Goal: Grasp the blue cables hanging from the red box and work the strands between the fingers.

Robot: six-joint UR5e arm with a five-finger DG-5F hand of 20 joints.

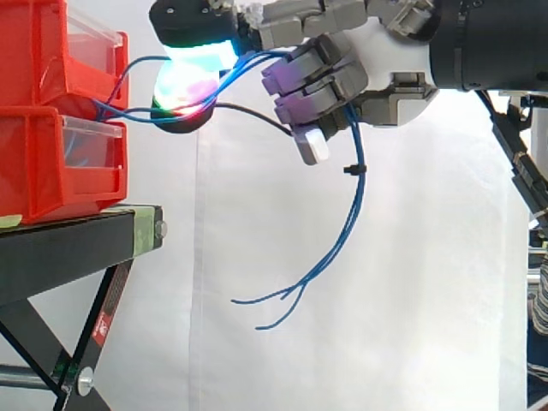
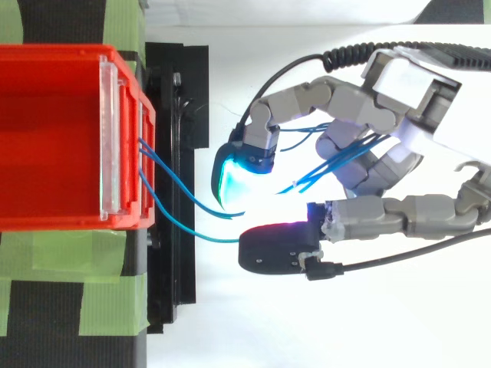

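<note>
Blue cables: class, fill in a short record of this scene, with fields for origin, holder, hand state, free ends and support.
origin: blue cables leave the front of the lower red bin
holder: hand, fingers curled round the strands
hand state: shut on the cables
free ends: hang loose below the hand, splayed apart
support: that bin sits under a second red bin, on a black stand

The arm (image 1: 492,43) is reaching in level from the right, carrying the hand (image 1: 381,56) at its end. Some fingers (image 1: 312,81) are curling in toward the palm, closing round the blue cables (image 1: 355,201), while two others are stretching forward, their glowing pads (image 2: 234,180) nearly meeting.
</note>
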